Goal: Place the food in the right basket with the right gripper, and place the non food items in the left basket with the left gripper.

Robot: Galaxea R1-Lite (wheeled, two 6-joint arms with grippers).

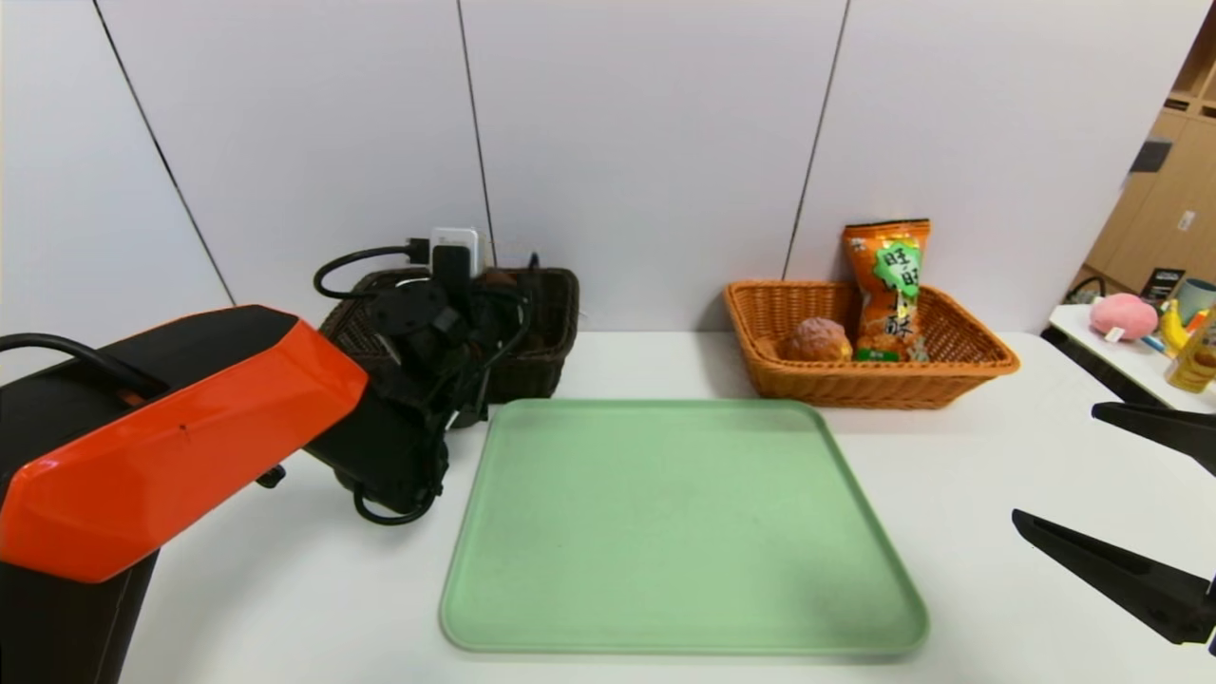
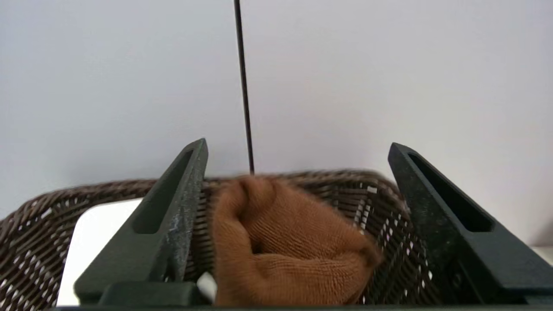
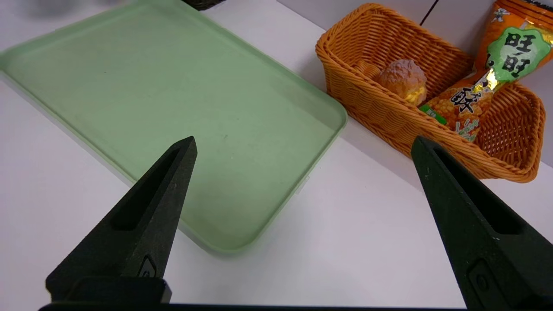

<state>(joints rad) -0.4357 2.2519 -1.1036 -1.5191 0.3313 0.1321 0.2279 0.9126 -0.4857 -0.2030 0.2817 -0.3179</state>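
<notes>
The left gripper (image 2: 298, 144), jaws apart, hangs over the brown towel (image 2: 293, 246) in the dark basket (image 2: 345, 175), a soft, light, floppy cloth best pinched by a raised fold, while the open right gripper (image 3: 304, 140) idles beside the green tray (image 3: 216, 129).

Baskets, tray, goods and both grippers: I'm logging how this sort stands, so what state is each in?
Dark basket: upright, holding the towel
Brown towel: crumpled, released
Orange basket: upright, holding bun and bag
Bun: in the orange basket
Snack bag: leaning, top above the rim
Green tray: empty
Left gripper: open, at the dark basket
Right gripper: open, off the tray's right side
</notes>
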